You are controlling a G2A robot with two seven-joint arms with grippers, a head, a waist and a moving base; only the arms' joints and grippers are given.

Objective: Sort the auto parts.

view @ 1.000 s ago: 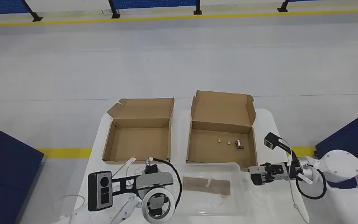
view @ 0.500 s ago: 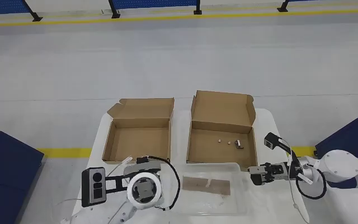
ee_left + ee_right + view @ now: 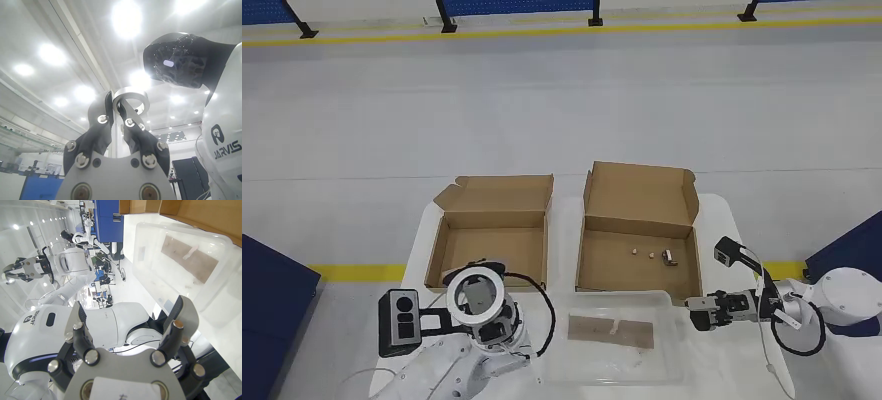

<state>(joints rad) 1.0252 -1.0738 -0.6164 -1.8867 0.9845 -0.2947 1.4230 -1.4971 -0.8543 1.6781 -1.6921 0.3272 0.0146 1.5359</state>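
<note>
1. Left claw (image 3: pixel 114 106) is clamping the metal ring (image 3: pixel 140 95) and has swung it up and farther left, above the left box's (image 3: pixel 487 250) near edge.
2. Right claw (image 3: pixel 129 304) is staying spread open, right of the clear bin (image 3: pixel 662 300).

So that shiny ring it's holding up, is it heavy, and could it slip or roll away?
The ring looks like solid polished metal, so probably stiff and fairly heavy for its size. Its smooth band could be slippery; the left gripper pinches just one wall, so it might pivot. Being round, it would likely roll if dropped on edge.
</note>
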